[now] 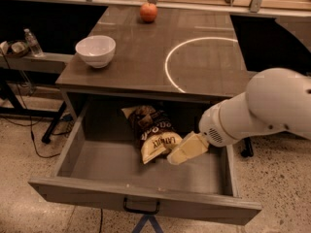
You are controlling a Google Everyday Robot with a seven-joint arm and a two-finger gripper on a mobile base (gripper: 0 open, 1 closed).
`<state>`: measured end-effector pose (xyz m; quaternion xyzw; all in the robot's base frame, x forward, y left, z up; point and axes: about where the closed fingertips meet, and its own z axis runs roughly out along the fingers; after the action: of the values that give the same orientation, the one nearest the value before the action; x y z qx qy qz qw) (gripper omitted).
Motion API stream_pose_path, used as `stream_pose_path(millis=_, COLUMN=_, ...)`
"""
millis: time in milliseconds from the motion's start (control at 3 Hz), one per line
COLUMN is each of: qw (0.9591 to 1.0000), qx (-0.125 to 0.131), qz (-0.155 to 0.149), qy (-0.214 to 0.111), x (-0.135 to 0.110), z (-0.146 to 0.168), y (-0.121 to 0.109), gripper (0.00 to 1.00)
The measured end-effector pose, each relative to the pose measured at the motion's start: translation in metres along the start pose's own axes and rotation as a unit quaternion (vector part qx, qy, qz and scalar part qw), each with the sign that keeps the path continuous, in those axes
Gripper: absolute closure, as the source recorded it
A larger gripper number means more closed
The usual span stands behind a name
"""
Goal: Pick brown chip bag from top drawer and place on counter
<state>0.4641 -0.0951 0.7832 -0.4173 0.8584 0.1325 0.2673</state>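
The brown chip bag lies in the open top drawer, toward its back middle, dark brown at the top and cream-yellow at the bottom with white lettering. My gripper reaches down into the drawer from the right, on the end of a bulky white arm. Its cream-coloured tip is right at the bag's lower right corner. The counter is above the drawer, with a thin white circle marked on its right half. The drawer's black handle shows on the front panel.
A white bowl stands on the counter's left side and a red apple at its back edge. A shelf on the left holds a water bottle. Cables lie on the speckled floor on the left.
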Motion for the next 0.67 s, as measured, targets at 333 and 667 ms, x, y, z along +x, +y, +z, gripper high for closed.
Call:
stream_pose_path(millis=333, qw=0.9988, qx=-0.008, qz=0.036, qy=-0.03, x=-0.004, z=0.065, y=-0.01, gripper=0.0)
stream_pose_path(millis=667, qw=0.9973, qx=-0.016, qz=0.055, qy=-0.046, x=-0.008, z=0.099, y=-0.016, gripper=0.0)
